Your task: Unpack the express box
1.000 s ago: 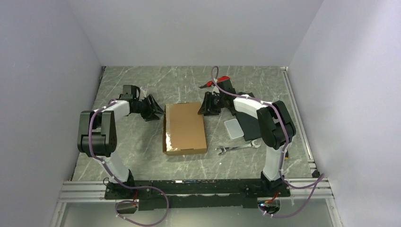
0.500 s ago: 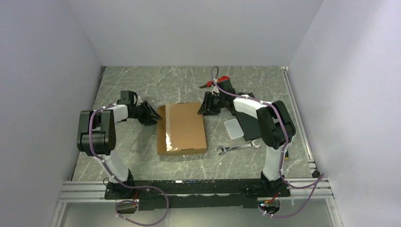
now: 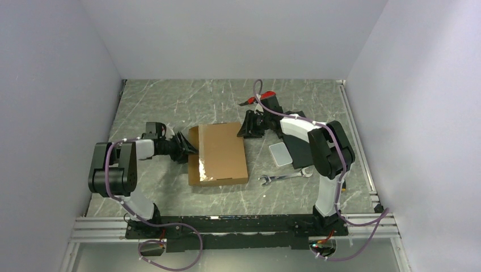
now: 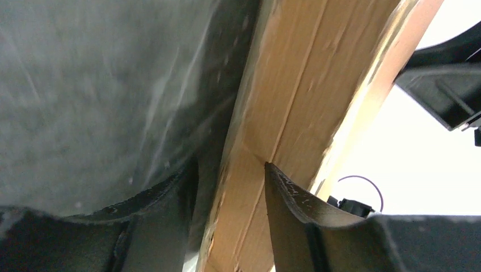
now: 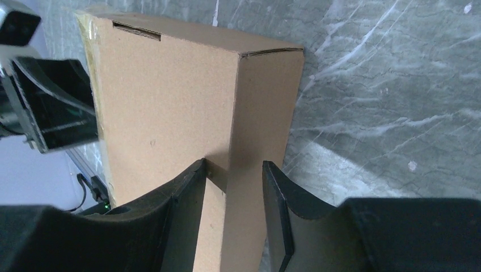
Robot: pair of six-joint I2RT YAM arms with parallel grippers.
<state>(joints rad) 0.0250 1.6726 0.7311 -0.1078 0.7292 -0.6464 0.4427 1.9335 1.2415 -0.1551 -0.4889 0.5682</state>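
The express box [image 3: 220, 152], a flat brown carton with clear tape, lies mid-table. My left gripper [image 3: 186, 148] is at its left edge. In the left wrist view its fingers [image 4: 286, 218] close on the cardboard side flap [image 4: 283, 107], which stands out from the box. My right gripper [image 3: 250, 126] is at the box's far right corner. In the right wrist view its jaws [image 5: 233, 187] are apart and straddle the box's top right edge [image 5: 170, 96], one finger on the top face, the other beside the side wall.
A small white tray [image 3: 279, 153] and a flat black box [image 3: 298, 152] lie right of the carton. A wrench [image 3: 283, 178] lies near them. A red-handled tool [image 3: 262, 96] lies behind the right gripper. Walls close in on three sides.
My left gripper moved nearer along the box's left edge and narrowed its jaws. The box's left edge now stands farther left. The right arm has not moved.
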